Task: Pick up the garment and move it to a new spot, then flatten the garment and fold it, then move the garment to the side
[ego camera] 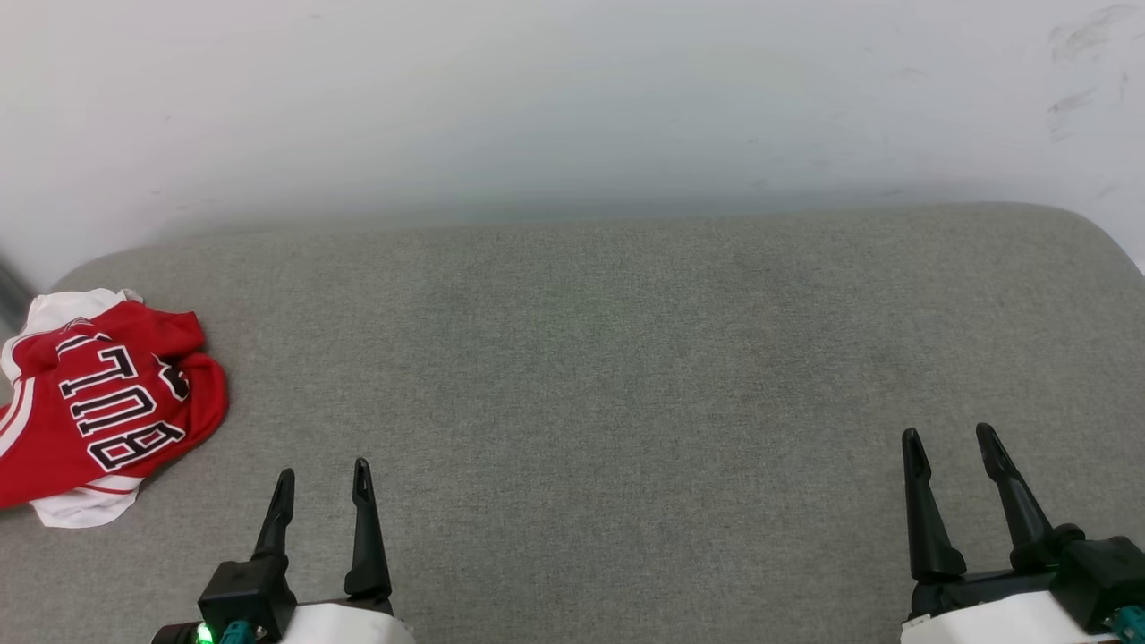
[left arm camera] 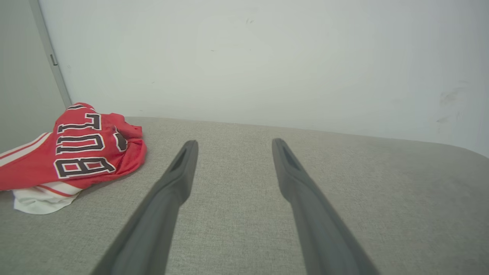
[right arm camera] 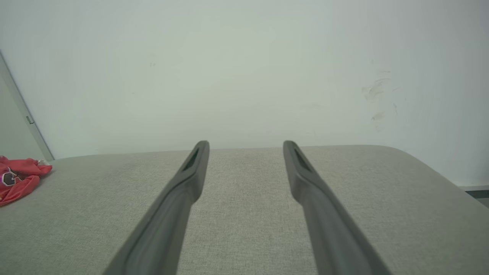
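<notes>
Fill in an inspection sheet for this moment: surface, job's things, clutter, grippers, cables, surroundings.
Surface: grey fabric cushion, woven texture, rounded far corners.
Job's things: red BULLS jersey T-shirt, crumpled in a heap at the cushion's left edge, lettering facing up, white fabric showing beneath; neither gripper touches it.
Clutter: nothing seen.
Grippers: left gripper open, holding nothing, just right of the jersey; right gripper open, holding nothing, far across the cushion from it.
Cables: nothing seen.
Surroundings: pale wall behind the cushion, scuff marks at its upper right; grey frame strip at the left.
</notes>
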{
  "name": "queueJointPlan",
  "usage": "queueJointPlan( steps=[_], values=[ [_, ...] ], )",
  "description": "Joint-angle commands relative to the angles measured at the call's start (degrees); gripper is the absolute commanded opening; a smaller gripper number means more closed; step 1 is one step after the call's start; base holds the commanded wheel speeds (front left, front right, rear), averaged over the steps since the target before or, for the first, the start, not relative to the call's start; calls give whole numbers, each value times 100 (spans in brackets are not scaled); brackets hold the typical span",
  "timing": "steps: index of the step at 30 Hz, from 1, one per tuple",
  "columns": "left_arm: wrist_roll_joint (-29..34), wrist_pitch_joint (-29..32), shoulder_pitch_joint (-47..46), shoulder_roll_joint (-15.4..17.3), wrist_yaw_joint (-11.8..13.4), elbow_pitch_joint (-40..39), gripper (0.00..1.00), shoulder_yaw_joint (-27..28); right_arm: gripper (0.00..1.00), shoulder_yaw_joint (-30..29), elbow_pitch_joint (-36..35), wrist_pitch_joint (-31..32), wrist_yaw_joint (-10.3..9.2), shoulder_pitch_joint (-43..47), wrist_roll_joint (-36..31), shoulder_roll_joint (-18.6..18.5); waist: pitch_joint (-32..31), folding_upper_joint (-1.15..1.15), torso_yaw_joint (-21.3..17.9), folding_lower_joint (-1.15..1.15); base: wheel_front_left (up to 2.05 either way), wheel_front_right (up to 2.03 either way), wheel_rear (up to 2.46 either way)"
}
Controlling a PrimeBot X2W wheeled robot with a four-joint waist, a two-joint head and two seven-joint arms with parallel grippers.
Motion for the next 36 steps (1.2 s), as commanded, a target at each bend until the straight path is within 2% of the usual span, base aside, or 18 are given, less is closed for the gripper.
queueJointPlan(
  steps=[1,27,36],
  values=[
    [114,-58,68,16,-11,1,100,-7,100,13,-42,-58,7,73,-109,1,-2,0,-3,0,0,0,0],
    [70,-91,48,16,-93,159,100,62,100,38,55,-92,7,113,60,1,24,0,9,0,0,0,0],
    [73,-91,-53,16,-17,195,100,93,100,95,-3,-91,7,163,-32,2,52,0,383,0,0,0,0]
  ],
)
